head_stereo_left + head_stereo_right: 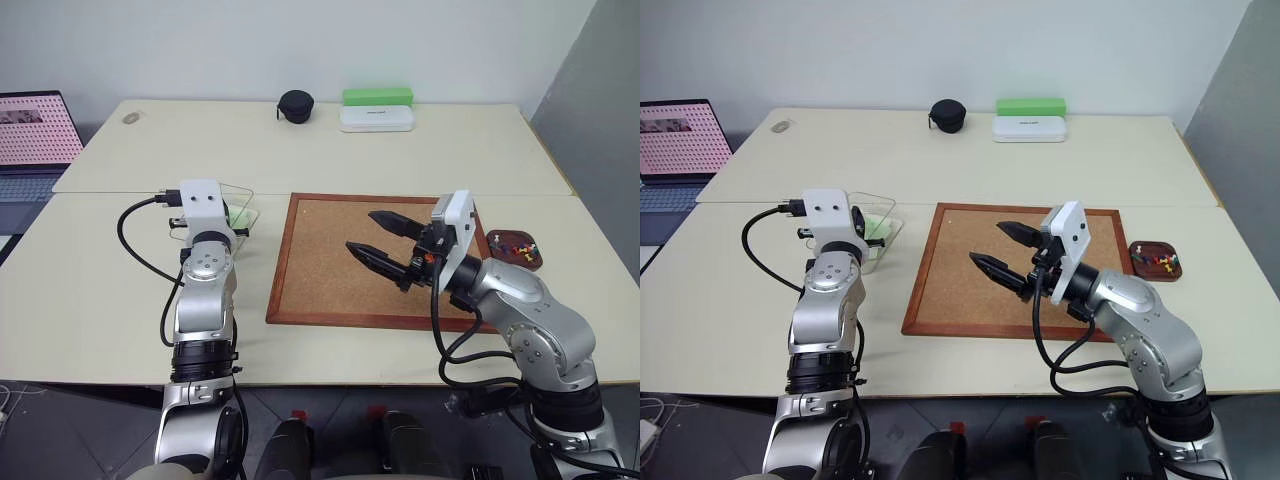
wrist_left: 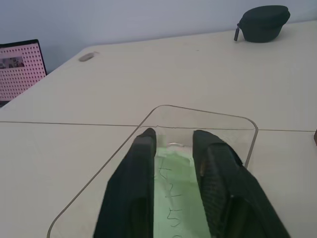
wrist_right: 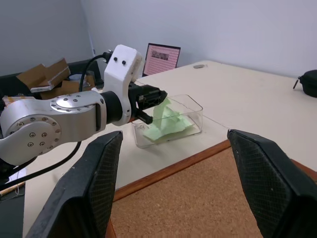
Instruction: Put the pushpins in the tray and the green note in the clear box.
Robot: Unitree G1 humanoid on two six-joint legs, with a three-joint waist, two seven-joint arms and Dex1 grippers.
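The right gripper hangs over the cork board with its two black fingers spread wide and nothing between them. The cork board lies flat on the near table, in the middle. Just right of the board sits the tray, a small dark red dish, with the pushpins lying inside it. On the left, the left gripper reaches into the clear box, which stands just left of the board. Its fingers are a little apart, and the green note lies crumpled in the box between and under them; I cannot tell if they touch it. At the far edge of the table sit a small black pouch, a white case and a green box behind it. A laptop glows far left
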